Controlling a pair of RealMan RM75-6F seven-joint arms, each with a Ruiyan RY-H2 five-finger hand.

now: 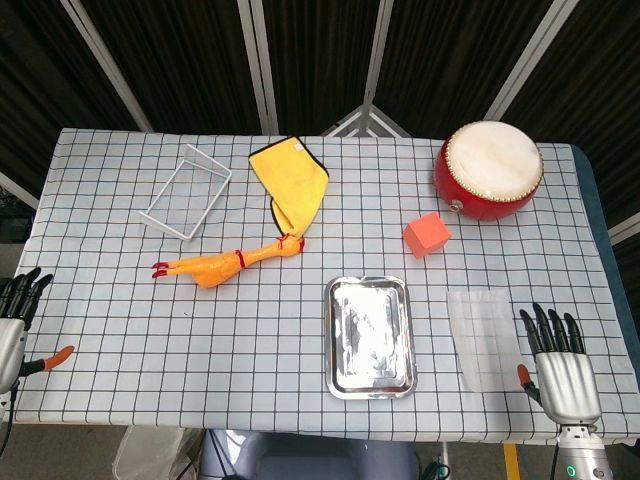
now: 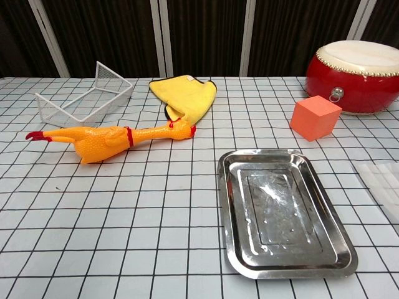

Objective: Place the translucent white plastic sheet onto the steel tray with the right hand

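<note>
The translucent white plastic sheet [image 1: 485, 335] lies flat on the checked cloth, just right of the steel tray [image 1: 370, 336]; in the chest view only its left part [image 2: 381, 180] shows at the right edge. The steel tray [image 2: 283, 212] is bare. My right hand [image 1: 560, 365] hovers open over the table's front right corner, fingers spread and pointing away, just right of the sheet and apart from it. At the front left edge my left hand [image 1: 18, 320] is open and holds nothing. Neither hand shows in the chest view.
A rubber chicken [image 1: 220, 265], a yellow cloth [image 1: 290, 185] and a white wire basket [image 1: 187, 192] lie at the back left. An orange cube [image 1: 427, 234] and a red drum [image 1: 490, 170] stand behind the tray and sheet.
</note>
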